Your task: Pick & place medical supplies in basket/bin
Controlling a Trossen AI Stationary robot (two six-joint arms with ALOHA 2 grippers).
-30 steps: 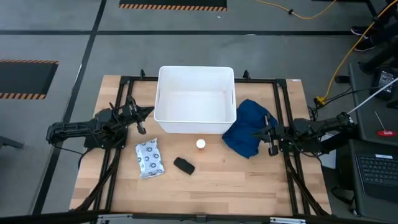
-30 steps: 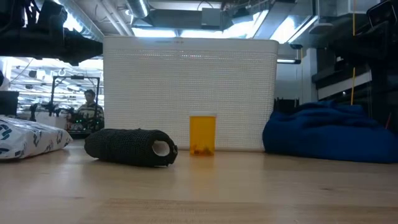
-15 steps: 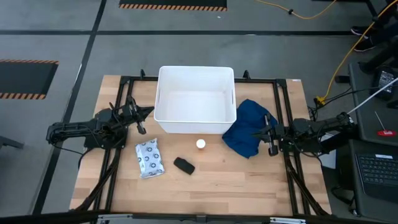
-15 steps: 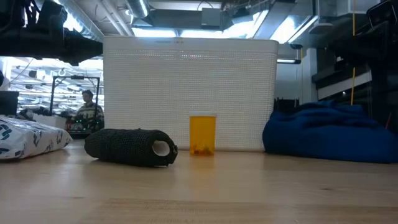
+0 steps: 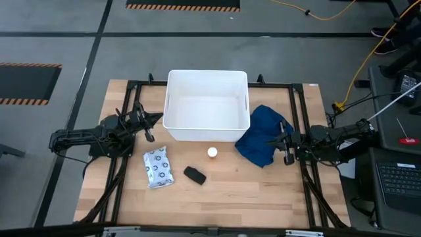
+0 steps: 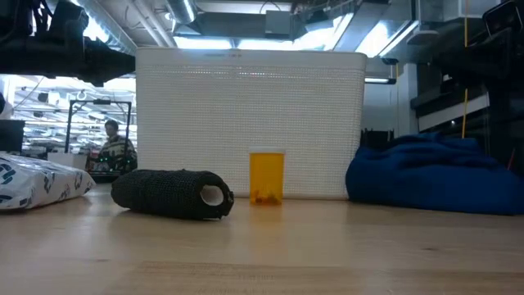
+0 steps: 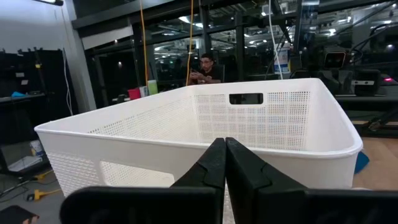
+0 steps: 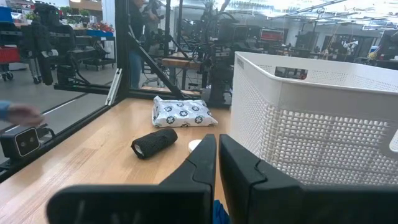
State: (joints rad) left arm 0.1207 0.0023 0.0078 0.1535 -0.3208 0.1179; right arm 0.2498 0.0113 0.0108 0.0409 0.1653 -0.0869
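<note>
- Medical supplies lie on the wooden tabletop [image 5: 263, 191] in front of the empty white rectangular plastic tub [image 5: 206, 107]; none is in it yet.
- Large dark-blue cloth [image 5: 262, 141] lies just beside the right end effector [image 5: 285, 146], bunched against the tub's right corner, so the right arm is nearer.
- Small white dotted packet [image 5: 158, 167] lies nearer the left end effector [image 5: 148, 125].
- Both end effectors have their fingers pressed together, holding nothing.
</note>
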